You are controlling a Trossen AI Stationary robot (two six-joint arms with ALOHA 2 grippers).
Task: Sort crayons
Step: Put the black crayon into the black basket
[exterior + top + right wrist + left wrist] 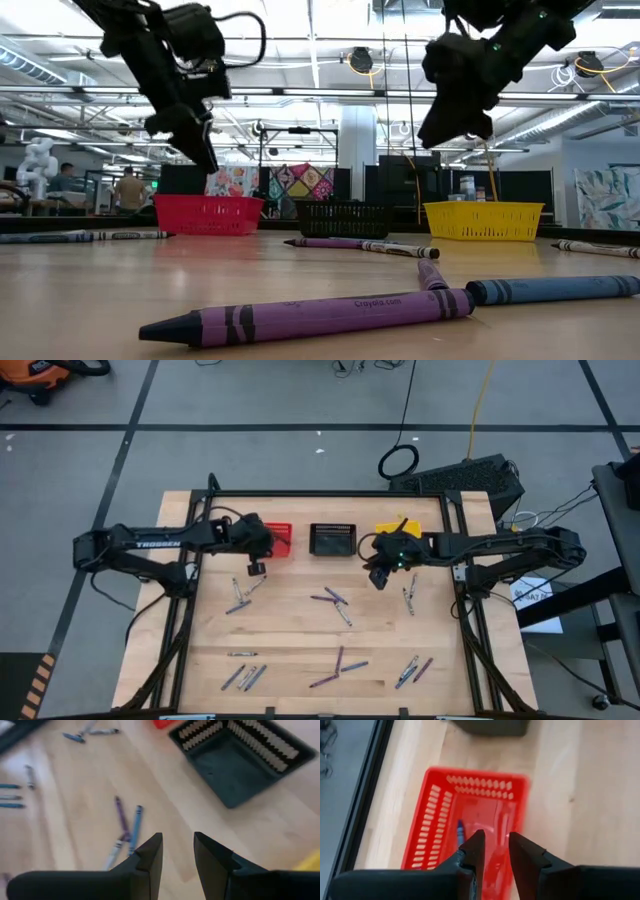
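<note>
Several blue, purple and grey crayons lie flat in small groups on the wooden table [300, 630]: one group [240, 595] near my left gripper, one [335, 600] at the middle, one [410, 595] by my right gripper, and more along the near edge [340, 665]. My left gripper [255, 568] hangs open and empty just near of the red basket [277, 540]. In its wrist view [495, 845] a blue crayon [460, 831] lies inside that basket [440, 810]. My right gripper [378, 575] is open and empty above the table, near the middle crayons [125, 827].
A black basket [335, 540] stands at the far middle between the red basket and a yellow basket [398, 530]. A black frame [330, 495] runs round the table. In the low view a purple crayon [310, 318] and a blue one [560, 290] lie close to the near edge.
</note>
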